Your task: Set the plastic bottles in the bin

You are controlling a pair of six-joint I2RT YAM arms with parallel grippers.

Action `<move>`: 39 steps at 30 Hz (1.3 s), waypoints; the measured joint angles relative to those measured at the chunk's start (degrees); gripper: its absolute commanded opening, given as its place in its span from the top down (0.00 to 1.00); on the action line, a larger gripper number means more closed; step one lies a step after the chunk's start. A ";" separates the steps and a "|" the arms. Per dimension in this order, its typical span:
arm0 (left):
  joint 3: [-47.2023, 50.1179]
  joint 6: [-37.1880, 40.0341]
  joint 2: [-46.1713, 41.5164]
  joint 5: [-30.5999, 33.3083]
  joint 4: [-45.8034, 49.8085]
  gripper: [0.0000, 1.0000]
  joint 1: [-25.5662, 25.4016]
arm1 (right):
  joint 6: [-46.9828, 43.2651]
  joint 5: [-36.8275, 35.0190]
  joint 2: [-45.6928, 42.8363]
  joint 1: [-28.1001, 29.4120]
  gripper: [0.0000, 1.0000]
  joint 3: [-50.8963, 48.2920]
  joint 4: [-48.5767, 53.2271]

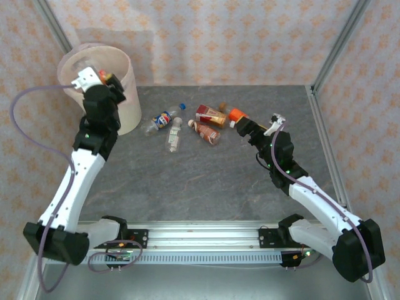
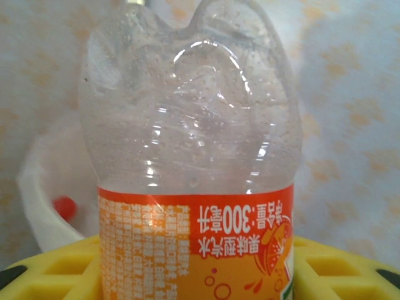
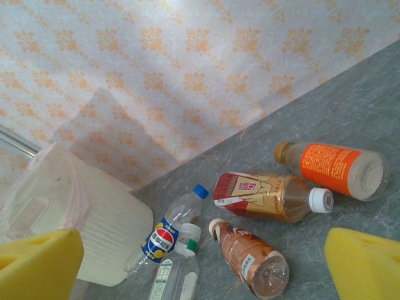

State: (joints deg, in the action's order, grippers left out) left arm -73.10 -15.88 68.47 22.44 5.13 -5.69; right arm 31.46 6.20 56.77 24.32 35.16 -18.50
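My left gripper [image 1: 105,79] hangs over the mouth of the bin [image 1: 129,103], the pale round bucket at the far left with a pinkish bag lining. It is shut on a clear plastic bottle [image 2: 187,137] with an orange label, base pointing away, gripped between the yellow fingers [image 2: 350,262]. A red cap [image 2: 64,207] lies inside the bin [image 2: 37,212]. My right gripper [image 1: 241,127] is open, held high above the table, well away from an orange-labelled bottle [image 1: 236,114]. Lying on the table in the right wrist view: the orange bottle [image 3: 334,169], a red-gold one [image 3: 262,195], a brown one [image 3: 250,256], a blue-labelled one [image 3: 164,236], a white-labelled one [image 3: 172,278].
The loose bottles lie in a cluster at the back middle of the grey table [image 1: 206,181], between the bin [image 3: 109,231] and my right gripper [image 3: 203,259]. Patterned walls and metal posts [image 1: 334,44] close in the back and sides.
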 measured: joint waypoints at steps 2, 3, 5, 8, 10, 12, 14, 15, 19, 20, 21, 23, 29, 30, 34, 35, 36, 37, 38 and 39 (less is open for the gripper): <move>-3.02 0.76 3.63 -0.11 -0.26 0.50 3.54 | 0.00 0.00 0.00 0.00 0.01 0.00 -0.02; -5.03 1.09 5.84 -0.15 -0.17 0.50 5.07 | 0.00 0.00 0.00 0.00 0.01 0.00 0.00; -9.22 1.66 10.14 -0.79 -0.04 0.50 7.23 | 0.00 0.00 0.00 0.00 0.01 -0.02 0.00; -14.62 2.73 15.85 -1.05 -0.24 0.50 9.38 | 0.00 -0.02 0.00 0.00 0.01 -0.04 0.00; -17.33 2.71 19.08 -1.16 -0.17 0.50 10.62 | 0.00 -0.02 0.00 0.00 0.01 -0.11 -0.02; -19.58 1.86 21.90 -1.25 -0.11 0.50 11.78 | 0.00 -0.02 0.00 0.00 0.01 -0.20 0.02; -21.68 0.24 24.61 -1.42 0.00 0.51 13.11 | 0.00 -0.02 0.00 0.00 0.01 -0.24 0.02; -22.84 -0.96 26.01 -1.42 0.26 0.51 13.84 | 0.00 -0.02 -0.02 0.00 0.01 -0.24 0.02; -28.35 -6.91 31.58 -1.40 2.47 0.51 16.22 | 0.00 -0.11 -0.26 0.00 0.01 -0.48 0.02; -29.59 -8.57 32.83 -1.46 3.08 0.51 16.61 | 0.00 -0.26 -0.39 0.02 0.01 -0.66 0.02; -30.67 -10.27 33.97 -1.55 3.52 0.51 16.85 | 0.02 -0.37 -0.50 0.00 0.01 -0.83 0.02; -32.63 -13.55 36.02 -1.66 4.39 0.50 16.98 | 0.00 -0.52 -0.55 0.00 0.01 -1.09 0.04; -44.15 -23.39 45.20 -2.54 10.21 0.45 16.94 | -0.04 -0.92 -0.66 0.00 0.01 -1.20 0.09; -46.99 -24.83 47.32 -2.99 11.45 0.42 16.94 | -0.04 -0.94 -0.74 0.00 0.01 -1.20 0.11; -55.12 -28.72 53.79 -5.33 16.11 0.21 16.94 | -0.04 -1.42 -1.62 0.00 0.01 -1.29 0.63; -56.17 -29.22 54.71 -6.10 16.81 0.17 16.94 | -0.07 -1.62 -1.95 0.02 0.01 -1.40 0.68; -56.68 -29.53 55.19 -6.99 17.49 0.15 16.94 | -0.07 -1.88 -2.40 0.02 0.01 -1.64 0.70; -56.72 -29.70 55.34 -7.69 17.94 0.14 16.94 | -0.09 -2.01 -2.78 0.00 0.01 -1.92 0.70; -56.72 -29.88 55.34 -8.63 18.58 0.12 16.94 | -0.09 -2.21 -3.26 0.02 0.01 -2.27 0.74; -56.72 -29.94 55.25 -9.35 18.80 0.10 16.94 | -0.09 -2.38 -3.56 0.00 0.01 -2.60 0.79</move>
State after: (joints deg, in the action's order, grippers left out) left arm -129.82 -45.82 123.72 13.08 23.92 11.25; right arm 31.38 3.81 53.21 24.32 32.56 -17.72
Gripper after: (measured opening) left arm 0.878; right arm 0.994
